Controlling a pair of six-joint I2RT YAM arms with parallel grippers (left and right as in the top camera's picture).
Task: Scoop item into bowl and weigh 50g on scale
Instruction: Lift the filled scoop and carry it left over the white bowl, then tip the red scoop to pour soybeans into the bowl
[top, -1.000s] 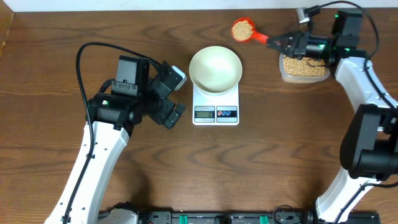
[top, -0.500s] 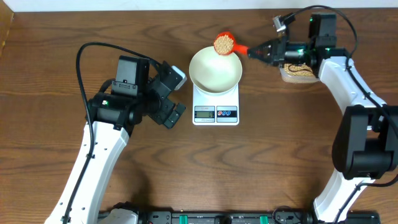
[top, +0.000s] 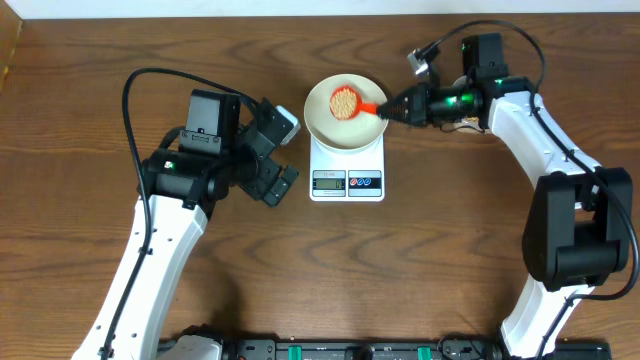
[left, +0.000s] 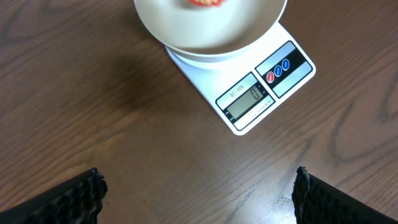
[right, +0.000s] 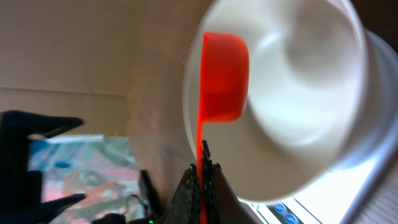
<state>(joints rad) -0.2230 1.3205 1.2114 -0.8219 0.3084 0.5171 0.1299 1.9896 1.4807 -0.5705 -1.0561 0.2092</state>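
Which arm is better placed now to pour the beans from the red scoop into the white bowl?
The right. Its end effector is shut on the handle of the red scoop, which hangs loaded over the bowl. The left end effector is open, empty, beside the scale.

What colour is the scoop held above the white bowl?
The scoop is bright orange-red, clearest in the right wrist view.
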